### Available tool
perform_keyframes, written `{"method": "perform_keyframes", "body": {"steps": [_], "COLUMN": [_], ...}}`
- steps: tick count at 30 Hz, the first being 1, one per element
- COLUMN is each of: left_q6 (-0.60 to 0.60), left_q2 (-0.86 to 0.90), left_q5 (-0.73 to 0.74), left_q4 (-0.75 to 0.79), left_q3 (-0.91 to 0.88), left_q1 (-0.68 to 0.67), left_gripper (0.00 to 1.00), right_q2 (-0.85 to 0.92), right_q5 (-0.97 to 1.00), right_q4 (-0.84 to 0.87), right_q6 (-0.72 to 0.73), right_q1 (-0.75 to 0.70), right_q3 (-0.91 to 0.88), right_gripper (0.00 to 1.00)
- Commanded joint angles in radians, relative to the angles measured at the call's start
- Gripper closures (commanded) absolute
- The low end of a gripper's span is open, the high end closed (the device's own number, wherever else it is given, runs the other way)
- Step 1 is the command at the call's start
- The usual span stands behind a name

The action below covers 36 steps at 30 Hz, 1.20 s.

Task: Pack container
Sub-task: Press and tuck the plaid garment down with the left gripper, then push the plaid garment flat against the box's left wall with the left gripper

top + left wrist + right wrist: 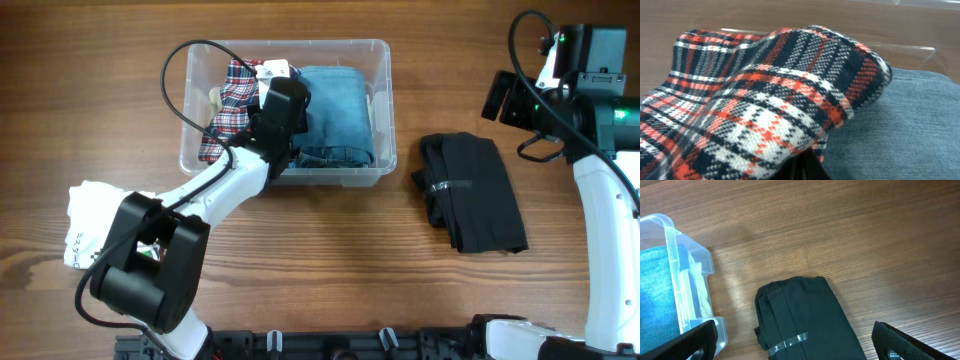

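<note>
Two arms | left end effector together, inside container | right end effector apart, outside container

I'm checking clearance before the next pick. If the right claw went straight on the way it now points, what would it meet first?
Probably the folded black garment, lying on the table between the open right claw's fingers; depth is unclear.

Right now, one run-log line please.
left tool shut on plaid cloth in container | right tool open | black garment on table | jeans in container
</note>
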Motion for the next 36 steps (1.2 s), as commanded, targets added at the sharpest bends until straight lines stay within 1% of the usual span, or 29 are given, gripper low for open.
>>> {"method": "perform_keyframes", "body": {"steps": [1,3,6,7,9,12,18,20,22,23,25,27,30,32,34,36], "left_q6": [0.016,0.016,0.019,0.044,0.101,0.099,0.091,0.063,0.054,0.054,0.054,0.046,-0.007,-0.022,-0.022,-0.021], "left_q2": [0.005,-0.006,-0.028,-0.029,-0.029,-0.029,-0.027,-0.027,-0.027,-0.031,-0.042,-0.065,-0.109,-0.154,-0.195,-0.227], "left_q5": [-0.035,-0.058,-0.199,-0.224,-0.226,-0.225,-0.233,-0.232,-0.184,-0.089,0.016,0.132,0.2,0.203,0.203,0.202], "left_q4": [0.003,0.003,-0.002,-0.003,-0.023,-0.067,-0.093,-0.102,-0.089,-0.064,-0.035,0.008,0.045,0.047,0.042,0.035], "left_q3": [0.001,0.001,0.001,0.001,0.001,0.001,0.001,0.001,0.001,0.001,0.001,0.001,0.001,0.001,0.001,0.001], "left_q1": [-0.019,-0.03,-0.046,-0.048,-0.048,-0.044,-0.021,-0.016,-0.018,-0.027,-0.039,-0.055,-0.061,-0.058,-0.048,-0.037], "left_gripper": [0.96,0.96,0.96,0.96,0.96,0.96,0.96,0.96,0.95,0.87,0.73,0.67,0.61,0.55,0.53,0.58], "right_q2": [0.008,0.008,0.008,0.008,0.008,0.008,0.008,0.008,0.008,0.008,0.008,0.008,0.008,0.008,0.008,0.008], "right_q5": [0.017,0.017,0.017,0.017,0.017,0.017,0.017,0.017,0.017,0.017,0.017,0.017,0.017,0.017,0.017,0.017], "right_q4": [0.003,0.003,0.002,0.003,0.003,0.003,0.003,0.003,0.003,0.003,0.003,0.003,0.002,0.003,0.003,0.003], "right_q6": [-0.012,-0.012,-0.012,-0.012,-0.012,-0.012,-0.013,-0.012,-0.012,-0.012,-0.012,-0.012,-0.012,-0.012,-0.012,-0.012], "right_q1": [-0.003,-0.003,-0.003,-0.003,-0.003,-0.003,-0.003,-0.003,-0.003,-0.003,-0.003,-0.003,-0.003,-0.003,-0.003,-0.003], "right_q3": [-0.005,-0.005,-0.005,-0.005,-0.005,-0.005,-0.005,-0.005,-0.005,-0.005,-0.005,-0.005,-0.005,-0.005,-0.005,-0.005], "right_gripper": [0.0,0.0,0.01,0.0,0.0,0.0,0.0,0.0,0.0,0.0,0.0,0.0,0.0,0.0,0.0,0.0]}}
